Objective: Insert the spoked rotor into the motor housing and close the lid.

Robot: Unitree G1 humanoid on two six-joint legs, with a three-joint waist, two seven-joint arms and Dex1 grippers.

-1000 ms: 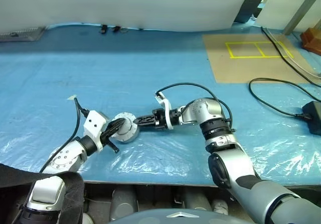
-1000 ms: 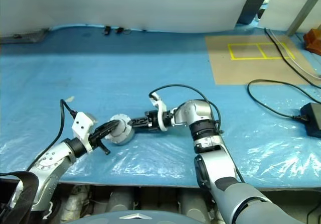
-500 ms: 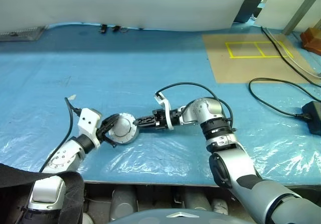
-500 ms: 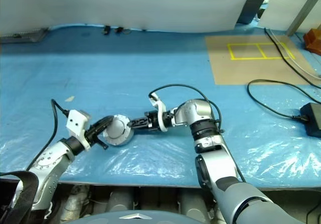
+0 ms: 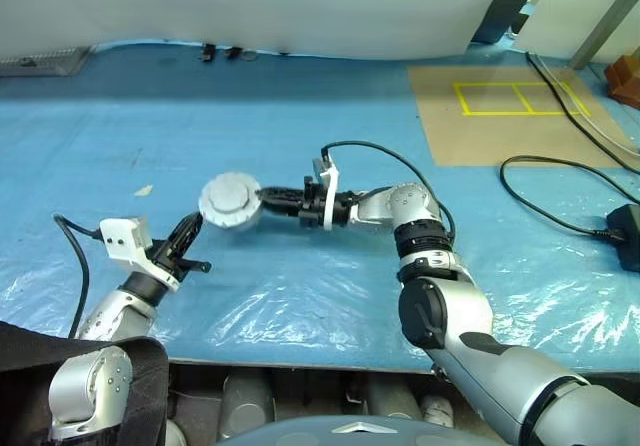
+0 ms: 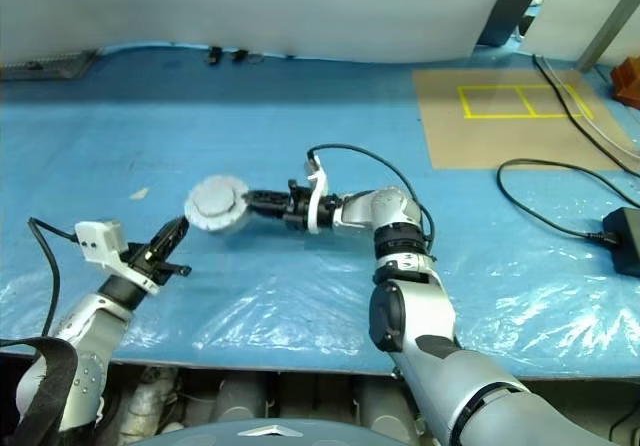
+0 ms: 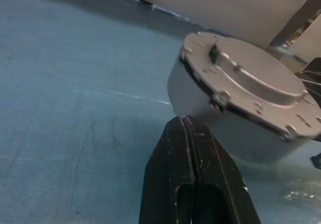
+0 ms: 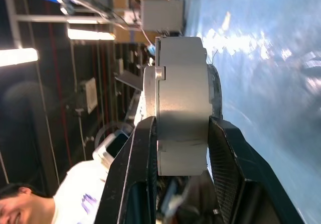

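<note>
The motor housing (image 5: 230,201) sits between both arms, above the table (image 5: 300,126).

The motor housing (image 5: 230,200) is showing as a thick, round, silver-grey drum with its lid (image 7: 251,81) sitting closed on it, a flat silver disc with small screws around its edge and a raised middle. It is hanging above the blue-covered table (image 5: 300,136), tilted with the lid facing up, and the right arm's fingers (image 8: 143,169) are pinching it across its flat faces.
</note>
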